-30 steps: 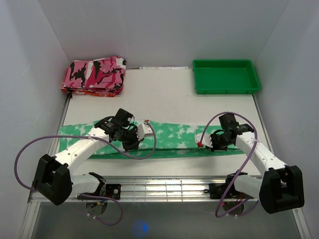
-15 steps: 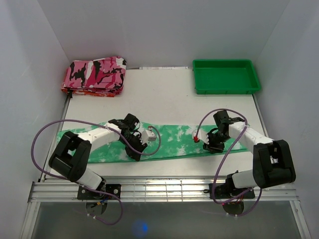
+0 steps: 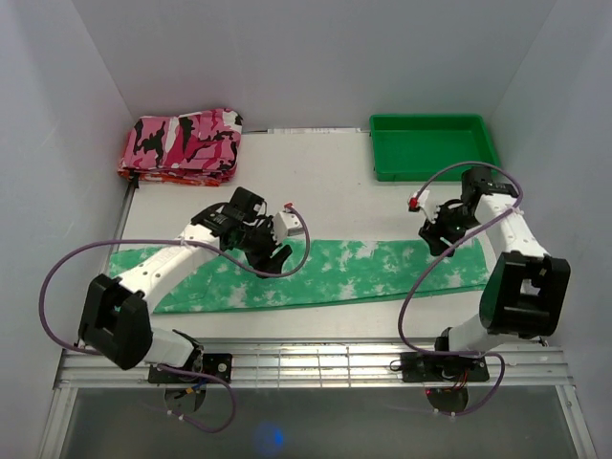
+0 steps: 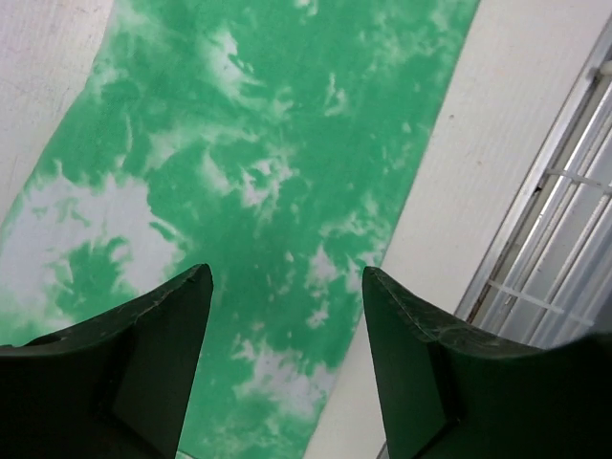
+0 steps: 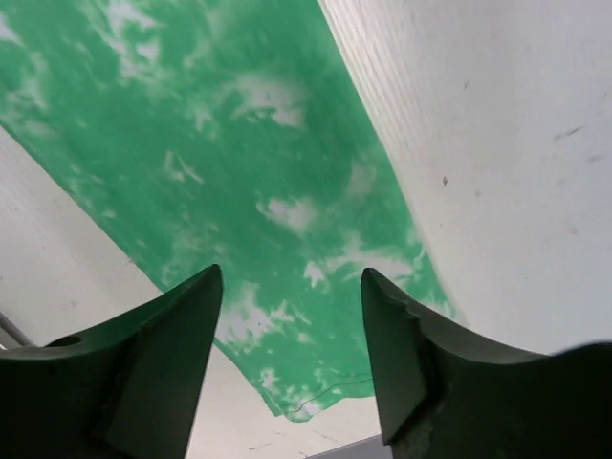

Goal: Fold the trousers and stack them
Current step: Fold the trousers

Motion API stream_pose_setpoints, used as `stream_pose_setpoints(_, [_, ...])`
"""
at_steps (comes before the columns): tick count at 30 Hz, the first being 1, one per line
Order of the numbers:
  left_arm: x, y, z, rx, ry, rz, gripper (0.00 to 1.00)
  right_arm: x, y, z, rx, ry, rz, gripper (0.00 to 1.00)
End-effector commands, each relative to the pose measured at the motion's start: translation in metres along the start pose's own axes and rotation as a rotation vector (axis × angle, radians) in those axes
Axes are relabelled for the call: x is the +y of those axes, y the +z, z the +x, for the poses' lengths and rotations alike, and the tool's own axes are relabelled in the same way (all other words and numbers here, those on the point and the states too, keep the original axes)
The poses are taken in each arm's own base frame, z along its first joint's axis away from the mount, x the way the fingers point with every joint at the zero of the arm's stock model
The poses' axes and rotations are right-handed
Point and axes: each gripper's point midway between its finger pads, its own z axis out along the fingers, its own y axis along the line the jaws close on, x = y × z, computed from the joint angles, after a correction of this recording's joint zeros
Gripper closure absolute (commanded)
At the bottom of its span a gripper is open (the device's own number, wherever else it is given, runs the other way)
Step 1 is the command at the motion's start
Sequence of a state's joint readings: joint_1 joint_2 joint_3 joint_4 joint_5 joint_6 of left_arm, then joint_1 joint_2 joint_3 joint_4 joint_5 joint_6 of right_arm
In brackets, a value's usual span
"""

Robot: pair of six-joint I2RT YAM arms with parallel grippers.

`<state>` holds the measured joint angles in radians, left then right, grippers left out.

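Observation:
The trousers (image 3: pixel 325 274), bright green with white blotches, lie flat as one long band across the table's near half. They also fill the left wrist view (image 4: pixel 239 172) and the right wrist view (image 5: pixel 229 163), where their hem end shows. My left gripper (image 3: pixel 271 251) hovers over the band's left-middle part, open, with nothing between its fingers (image 4: pixel 143 354). Over the band's right end hangs my right gripper (image 3: pixel 445 235), open and empty as well, its fingers (image 5: pixel 421 363) apart above the cloth.
A folded pink, black and white camouflage cloth (image 3: pixel 182 145) sits at the back left. A rigid green tray (image 3: pixel 434 146) stands at the back right. A metal rail (image 3: pixel 325 363) runs along the table's near edge. White walls close in both sides.
Both grippers opened and let go of the trousers, then rose and moved back from the near edge. The cloth now lies flat, its band wider than before.

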<state>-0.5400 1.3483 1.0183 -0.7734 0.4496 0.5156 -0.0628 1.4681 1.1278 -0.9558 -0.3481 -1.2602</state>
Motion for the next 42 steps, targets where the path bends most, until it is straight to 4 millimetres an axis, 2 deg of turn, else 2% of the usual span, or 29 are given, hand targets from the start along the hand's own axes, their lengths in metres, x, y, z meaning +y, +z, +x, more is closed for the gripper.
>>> stream_pose_setpoints(1, [0.019,0.024,0.003,0.039,-0.133,-0.025,0.28,0.009,0.006,0.035,0.060,0.232,-0.117,0.37])
stream_pose_setpoints(2, [0.023,0.026,-0.003,0.031,-0.147,-0.019,0.28,0.001,0.001,0.039,0.067,0.234,-0.094,0.43])
stream_pose_setpoints(3, [0.023,0.029,-0.002,0.034,-0.168,0.002,0.29,-0.004,-0.003,0.048,0.090,0.228,-0.078,0.45])
stream_pose_setpoints(5, [0.021,0.041,0.008,0.067,-0.205,0.046,0.32,-0.011,-0.015,0.077,0.157,0.183,-0.041,0.51])
stream_pose_setpoints(8, [0.019,0.057,0.040,0.157,-0.269,0.078,0.35,-0.016,-0.026,0.118,0.253,0.228,-0.003,0.56])
stream_pose_setpoints(9, [0.020,0.059,0.054,0.187,-0.301,0.079,0.36,-0.014,-0.027,0.132,0.270,0.275,-0.009,0.56])
stream_pose_setpoints(11, [0.025,0.064,0.071,0.214,-0.368,0.076,0.36,-0.008,-0.027,0.148,0.307,0.323,-0.022,0.55])
stream_pose_setpoints(14, [0.028,0.070,0.089,0.254,-0.432,0.077,0.38,0.016,-0.014,0.174,0.395,0.382,-0.076,0.54])
stream_pose_setpoints(15, [0.028,0.071,0.090,0.257,-0.445,0.080,0.38,0.029,-0.002,0.181,0.405,0.394,-0.099,0.54])
stream_pose_setpoints(18, [0.033,0.072,0.081,0.236,-0.449,0.077,0.38,0.038,0.006,0.199,0.483,0.392,-0.103,0.54])
stream_pose_setpoints(21, [0.038,0.061,0.053,0.162,-0.441,0.085,0.37,0.048,0.009,0.209,0.534,0.409,-0.163,0.61])
stream_pose_setpoints(22, [0.041,0.054,0.040,0.127,-0.440,0.081,0.36,0.042,0.002,0.205,0.522,0.408,-0.172,0.62])
stream_pose_setpoints(24, [0.054,0.030,0.002,0.017,-0.404,0.035,0.32,0.028,-0.003,0.190,0.449,0.400,-0.181,0.62])
stream_pose_setpoints(25, [0.060,0.021,-0.010,-0.014,-0.399,0.007,0.26,0.029,-0.011,0.177,0.409,0.400,-0.224,0.62])
stream_pose_setpoints(26, [0.078,0.007,-0.027,-0.051,-0.377,-0.064,0.23,-0.005,-0.019,0.152,0.289,0.388,-0.160,0.61])
stream_pose_setpoints(28, [0.097,-0.007,-0.036,-0.072,-0.380,-0.128,0.18,-0.022,-0.033,0.118,0.165,0.382,-0.163,0.55])
stream_pose_setpoints(29, [0.116,-0.022,-0.047,-0.104,-0.387,-0.174,0.15,-0.052,-0.046,0.088,0.047,0.348,-0.093,0.53])
stream_pose_setpoints(30, [0.126,-0.026,-0.047,-0.105,-0.399,-0.194,0.12,-0.060,-0.045,0.070,0.001,0.323,-0.093,0.50])
stream_pose_setpoints(32, [0.145,-0.025,-0.031,-0.063,-0.435,-0.205,0.09,-0.073,-0.043,0.035,-0.092,0.298,-0.081,0.42])
stream_pose_setpoints(33, [0.155,-0.028,-0.030,-0.055,-0.439,-0.226,0.09,-0.078,-0.037,0.010,-0.117,0.241,-0.086,0.40])
stream_pose_setpoints(34, [0.161,-0.028,-0.023,-0.035,-0.456,-0.231,0.09,-0.079,-0.033,-0.005,-0.143,0.220,-0.088,0.39])
stream_pose_setpoints(35, [0.173,-0.026,-0.012,-0.020,-0.481,-0.240,0.09,-0.082,-0.022,-0.035,-0.182,0.177,-0.087,0.39])
stream_pose_setpoints(37, [0.190,-0.030,-0.007,-0.014,-0.506,-0.278,0.10,-0.082,-0.008,-0.062,-0.204,0.140,-0.088,0.39])
stream_pose_setpoints(38, [0.200,-0.027,0.003,0.009,-0.532,-0.294,0.13,-0.079,0.001,-0.075,-0.211,0.155,-0.096,0.40])
stream_pose_setpoints(39, [0.205,-0.025,0.008,0.031,-0.549,-0.307,0.16,-0.076,0.013,-0.099,-0.229,0.097,-0.101,0.41])
stream_pose_setpoints(40, [0.211,-0.029,0.011,0.055,-0.558,-0.327,0.18,-0.071,0.022,-0.115,-0.238,0.072,-0.115,0.42])
stream_pose_setpoints(41, [0.214,-0.024,0.019,0.086,-0.575,-0.329,0.20,-0.067,0.033,-0.125,-0.234,0.064,-0.122,0.42])
stream_pose_setpoints(42, [0.215,-0.023,0.025,0.110,-0.585,-0.337,0.22,-0.060,0.047,-0.149,-0.246,0.030,-0.124,0.42])
